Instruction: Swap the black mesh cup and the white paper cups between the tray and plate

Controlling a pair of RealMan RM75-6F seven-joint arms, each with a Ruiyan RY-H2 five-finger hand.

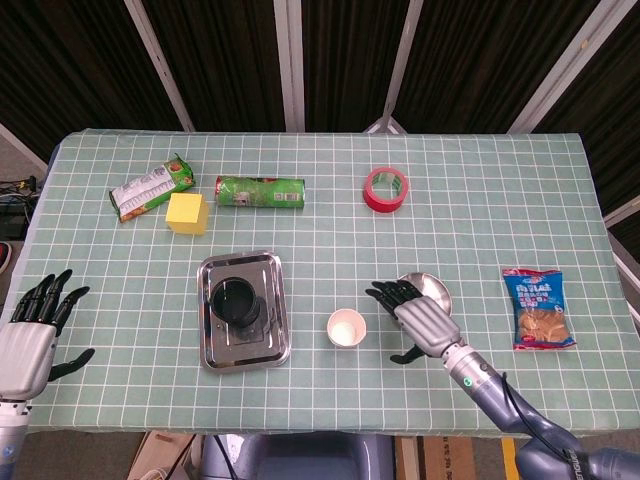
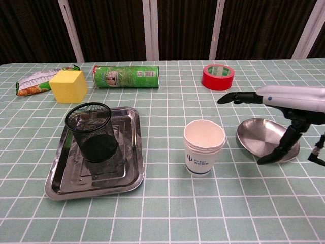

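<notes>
The right hand is hovering over the round steel plate, fingers spread and holding nothing, its thumb hanging down near the plate's front rim. Its fingertips are pointing toward the stack of white paper cups, which is standing upright on the green checked tablecloth just beside the plate, apart from the hand. Further across, the black mesh cup is standing upright in the rectangular steel tray, toward its back half. The left hand is waiting at the table's near left edge, well away from the tray, fingers apart and empty; only the head view is showing it. Behind the tray, a yellow cube, a green snack bag and a green chip can lying on its side are sitting in a row. A red tape roll is lying beyond the plate, and a blue snack packet is lying near the right edge.
</notes>
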